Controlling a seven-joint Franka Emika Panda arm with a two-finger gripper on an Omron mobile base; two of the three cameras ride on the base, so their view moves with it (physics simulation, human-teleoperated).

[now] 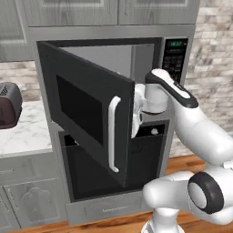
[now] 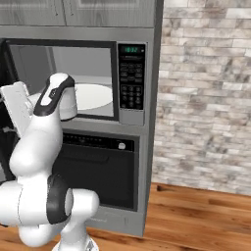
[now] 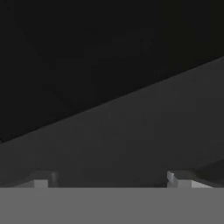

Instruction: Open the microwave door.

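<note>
The microwave door (image 1: 82,104) stands swung out to the left, roughly half open, its white bar handle (image 1: 113,134) on the free edge. Behind it the microwave (image 2: 132,117) shows its light grey cavity (image 2: 83,73) and a white turntable plate (image 2: 93,95). My gripper (image 1: 136,119) is tucked behind the door's free edge, on its inner side. In the hand view the gripper (image 3: 109,181) is open, its fingertips (image 3: 41,181) far apart. The door's dark inner face (image 3: 131,131) lies close in front, with nothing between the fingers.
The keypad strip (image 2: 132,76) with green display is right of the cavity. A black oven (image 2: 98,166) sits below the microwave. A toaster (image 1: 7,104) stands on the marble counter (image 1: 27,134) at left. A brick wall (image 2: 206,98) and wood floor (image 2: 196,211) lie to the right.
</note>
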